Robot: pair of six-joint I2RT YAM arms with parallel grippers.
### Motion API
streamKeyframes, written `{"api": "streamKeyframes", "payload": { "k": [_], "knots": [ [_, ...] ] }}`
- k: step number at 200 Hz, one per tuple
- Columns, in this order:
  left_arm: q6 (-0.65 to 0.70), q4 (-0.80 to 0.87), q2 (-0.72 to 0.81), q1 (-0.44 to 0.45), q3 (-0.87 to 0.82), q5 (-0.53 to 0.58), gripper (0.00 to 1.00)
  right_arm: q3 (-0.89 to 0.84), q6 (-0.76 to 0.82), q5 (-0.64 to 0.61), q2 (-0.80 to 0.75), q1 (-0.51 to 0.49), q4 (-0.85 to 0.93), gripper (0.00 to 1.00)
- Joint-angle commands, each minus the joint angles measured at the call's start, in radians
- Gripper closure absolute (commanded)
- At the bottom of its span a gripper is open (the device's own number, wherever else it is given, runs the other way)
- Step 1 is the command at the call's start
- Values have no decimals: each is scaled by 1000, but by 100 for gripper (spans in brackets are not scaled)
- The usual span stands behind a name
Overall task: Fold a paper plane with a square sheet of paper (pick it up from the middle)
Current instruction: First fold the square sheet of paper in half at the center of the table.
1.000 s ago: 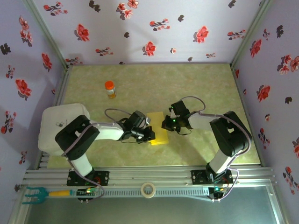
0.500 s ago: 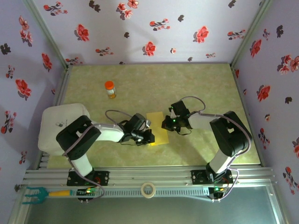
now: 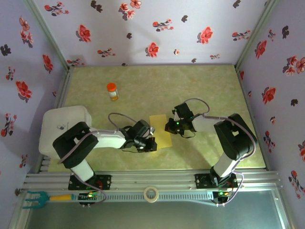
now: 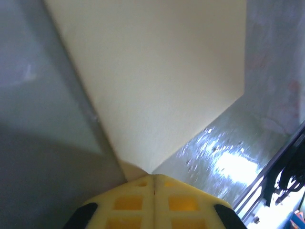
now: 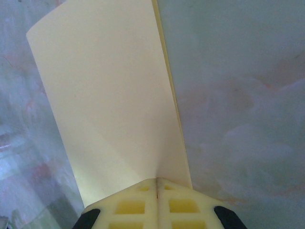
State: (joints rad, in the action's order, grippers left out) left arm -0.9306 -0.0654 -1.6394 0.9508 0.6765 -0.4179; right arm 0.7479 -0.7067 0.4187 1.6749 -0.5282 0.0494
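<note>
Folded yellow paper (image 3: 161,130) sits mid-frame, just below center. The left claw (image 3: 149,144) and right claw (image 3: 168,127) are both closed — tips at its edges (can't tell if they're pinching it).

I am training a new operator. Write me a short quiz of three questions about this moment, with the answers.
1. True or false: the left gripper is shut on the yellow sheet of paper.
2. What does the right gripper hold? A) nothing B) the yellow sheet of paper C) a cup
3. Fill in: the orange-capped bottle stands on the ___ arm's side of the table.
Key: 1 true; 2 B; 3 left.
</note>
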Motion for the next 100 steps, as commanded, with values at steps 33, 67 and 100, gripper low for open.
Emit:
{"api": "streamKeyframes", "payload": {
  "k": [33, 67, 100],
  "knots": [
    [59, 112, 181, -92, 71, 31, 100, -28, -32, -5, -82, 5, 90, 98],
    [55, 64, 117, -234, 135, -7, 100, -25, -22, -59, -259, 13, 175, 79],
    [114, 102, -45, -274, 296, -58, 100, -95, -72, -81, -385, 34, 235, 73]
  ]
}}
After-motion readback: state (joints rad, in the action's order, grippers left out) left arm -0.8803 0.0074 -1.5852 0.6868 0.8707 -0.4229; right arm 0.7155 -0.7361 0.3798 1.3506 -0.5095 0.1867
